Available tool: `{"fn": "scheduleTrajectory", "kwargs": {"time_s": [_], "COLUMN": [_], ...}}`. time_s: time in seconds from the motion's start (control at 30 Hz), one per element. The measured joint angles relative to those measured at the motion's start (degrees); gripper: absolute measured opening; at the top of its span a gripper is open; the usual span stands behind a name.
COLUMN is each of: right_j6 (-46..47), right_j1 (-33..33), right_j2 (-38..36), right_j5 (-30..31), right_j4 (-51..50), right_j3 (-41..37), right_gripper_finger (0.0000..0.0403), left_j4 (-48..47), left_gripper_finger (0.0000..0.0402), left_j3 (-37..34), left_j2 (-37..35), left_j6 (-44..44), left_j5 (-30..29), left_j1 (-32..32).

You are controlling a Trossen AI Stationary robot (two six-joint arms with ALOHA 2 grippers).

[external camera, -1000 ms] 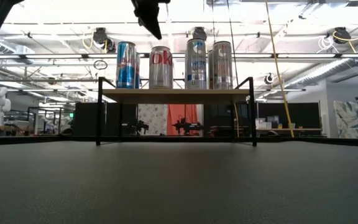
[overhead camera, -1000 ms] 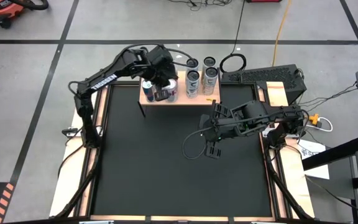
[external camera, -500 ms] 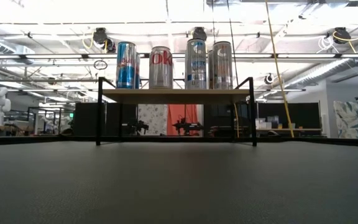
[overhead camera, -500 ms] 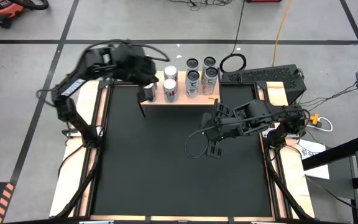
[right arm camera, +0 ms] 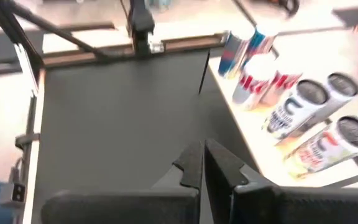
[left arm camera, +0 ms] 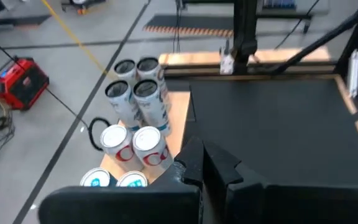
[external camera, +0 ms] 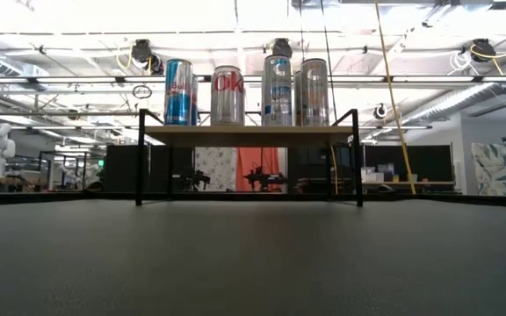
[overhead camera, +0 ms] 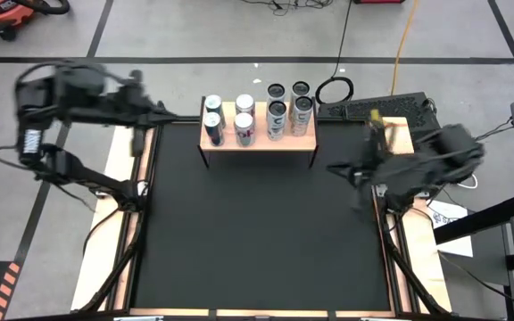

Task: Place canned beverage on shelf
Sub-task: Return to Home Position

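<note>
The shelf (overhead camera: 257, 138), pale wood top on thin black legs, stands at the table's far edge; it also shows in the low view (external camera: 249, 134). Several cans stand upright on its top, among them a blue one (external camera: 179, 92) and a silver-and-red one (external camera: 227, 95). My left gripper (overhead camera: 154, 114) hangs shut and empty over the table's far left corner, left of the shelf. My right gripper (overhead camera: 337, 168) is shut and empty near the table's right edge. Both grippers' fingers show closed in their wrist views (left arm camera: 202, 158) (right arm camera: 202, 163).
The black mat (overhead camera: 257, 232) lies bare in front of the shelf. A dark box with cables (overhead camera: 382, 111) sits beyond the far right corner. A coiled cable (overhead camera: 335, 89) lies behind the shelf.
My left gripper has drawn back from above the shelf's left cans toward the table's left edge, touching nothing. My right gripper has pulled back from the table's middle toward its right edge. The cans have stayed standing on the shelf.
</note>
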Motion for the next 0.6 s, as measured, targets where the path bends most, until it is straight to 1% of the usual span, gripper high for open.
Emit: {"fn": "scheduleTrajectory", "kwargs": {"time_s": [0.13,0.3,0.43,0.53,0.6], "right_j6": [0.7,0.4,2.8,6.6,9.7], "right_j1": [5.0,10.7,14.1,15.8,16.8], "right_j2": [-3.2,-5.2,-9.3,-14.1,-17.3], "right_j5": [5.8,13.2,19.2,20.1,20.1], "right_j4": [0.0,0.0,0.0,0.0,0.4], "right_j3": [0.0,-1.2,-6.2,-12.0,-17.2], "right_gripper_finger": [0.0000,0.0000,0.0000,0.0000,0.0000], "left_j4": [-0.9,-1.2,-0.3,3.2,6.8], "left_gripper_finger": [0.0000,0.0000,0.0000,0.0000,0.0000], "left_j3": [-0.5,-5.4,-12.5,-19.7,-25.4], "left_j2": [-4.9,-11.8,-18.2,-23.8,-28.0], "left_j6": [-1.5,-2.9,-4.3,-4.4,-4.4], "left_j5": [-0.2,-0.6,-1.5,-2.0,-1.9], "left_j1": [-1.4,-1.7,-1.7,-1.7,-1.7]}}
